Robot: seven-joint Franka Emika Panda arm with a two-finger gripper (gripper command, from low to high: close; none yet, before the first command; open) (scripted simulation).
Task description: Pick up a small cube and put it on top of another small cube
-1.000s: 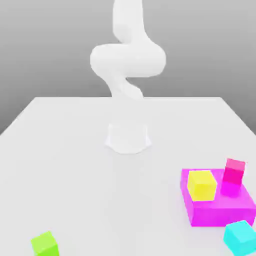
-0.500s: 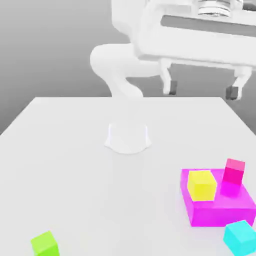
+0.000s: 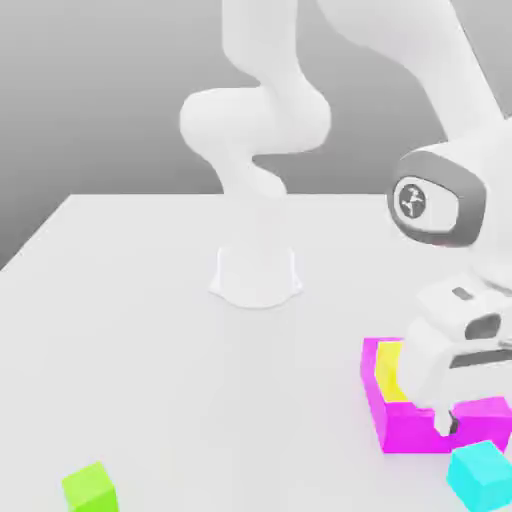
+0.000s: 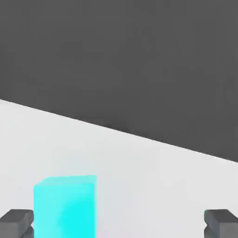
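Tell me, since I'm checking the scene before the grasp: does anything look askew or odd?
Nothing stands out. The cyan cube sits flat on the table, off-centre between the open gripper's fingers; the green cube rests undisturbed.

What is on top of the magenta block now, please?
On the magenta block, a yellow cube shows partly, on the side toward the exterior view's left. The open gripper and its hand cover the rest of the block's top, so whatever else stands there cannot be seen.

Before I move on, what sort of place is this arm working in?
Most likely a simulated test bench, not a real room: a bare white table, a plain grey backdrop, and flat-coloured blocks such as the cyan cube and green cube.
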